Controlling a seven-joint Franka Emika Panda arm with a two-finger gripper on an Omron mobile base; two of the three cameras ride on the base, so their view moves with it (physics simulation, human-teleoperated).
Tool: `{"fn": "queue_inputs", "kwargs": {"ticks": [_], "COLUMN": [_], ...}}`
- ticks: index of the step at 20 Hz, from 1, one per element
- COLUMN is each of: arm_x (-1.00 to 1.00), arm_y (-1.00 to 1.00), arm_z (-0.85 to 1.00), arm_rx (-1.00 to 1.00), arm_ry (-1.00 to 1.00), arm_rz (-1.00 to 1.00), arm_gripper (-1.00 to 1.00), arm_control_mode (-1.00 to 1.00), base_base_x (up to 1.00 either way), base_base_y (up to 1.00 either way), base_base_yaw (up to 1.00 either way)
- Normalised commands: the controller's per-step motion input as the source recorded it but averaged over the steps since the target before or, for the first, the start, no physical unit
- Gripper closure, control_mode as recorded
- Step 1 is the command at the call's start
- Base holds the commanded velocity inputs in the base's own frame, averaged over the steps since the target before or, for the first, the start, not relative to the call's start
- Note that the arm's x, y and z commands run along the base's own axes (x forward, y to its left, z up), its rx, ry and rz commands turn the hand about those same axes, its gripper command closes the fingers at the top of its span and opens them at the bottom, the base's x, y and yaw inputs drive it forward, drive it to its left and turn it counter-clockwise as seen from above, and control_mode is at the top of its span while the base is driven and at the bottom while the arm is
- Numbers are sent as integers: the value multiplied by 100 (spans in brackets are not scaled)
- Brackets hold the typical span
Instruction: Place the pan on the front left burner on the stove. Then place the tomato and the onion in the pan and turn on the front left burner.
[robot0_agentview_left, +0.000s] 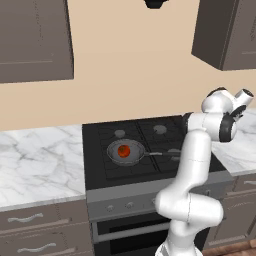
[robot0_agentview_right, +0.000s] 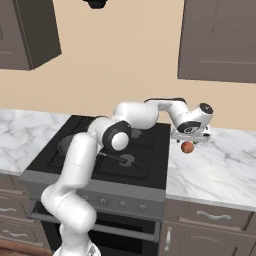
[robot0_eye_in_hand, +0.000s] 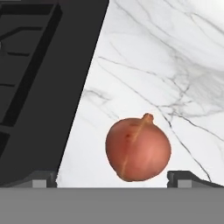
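Observation:
The dark grey pan (robot0_agentview_left: 126, 152) sits on the stove (robot0_agentview_left: 97, 172) over the front left burner, hiding its cap, with the handle pointing right. Inside the pan lies the red-orange tomato (robot0_agentview_left: 124, 150). The pale orange-pink onion (robot0_eye_in_hand: 138, 148) rests on the marble counter (robot0_eye_in_hand: 153, 65) just right of the stove's edge (robot0_eye_in_hand: 39, 87). My gripper (robot0_eye_in_hand: 116, 179) hangs open directly over the onion, one fingertip (robot0_eye_in_hand: 43, 179) on each side of it and apart from it. In the right base view the gripper (robot0_agentview_right: 190, 140) hovers just above the onion (robot0_agentview_right: 187, 147).
Small knobs (robot0_agentview_left: 129, 205) line the steel front panel below the cooktop. Marble counter (robot0_agentview_left: 35, 165) runs left of the stove, and more (robot0_agentview_right: 215, 165) runs right. Wall cabinets (robot0_agentview_right: 220, 40) hang above. My arm arches over the right-hand burners (robot0_agentview_right: 129, 160).

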Motion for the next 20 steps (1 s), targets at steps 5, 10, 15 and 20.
{"fn": "queue_inputs", "kwargs": {"ticks": [5, 10, 15, 20], "arm_x": [24, 11, 1, 0], "arm_y": [-9, -11, -11, -5], "arm_z": [0, 0, 0, -24], "arm_rx": [0, 0, 0, 0], "arm_ry": [0, 0, 0, 0], "arm_rz": [1, 2, 1, 1], "arm_gripper": [-100, -100, -100, -100], "arm_control_mode": [-100, -100, -100, -100], "base_base_x": [0, 0, 0, 0], "base_base_y": [0, 0, 0, 0], "base_base_yaw": [0, 0, 0, 0]}}
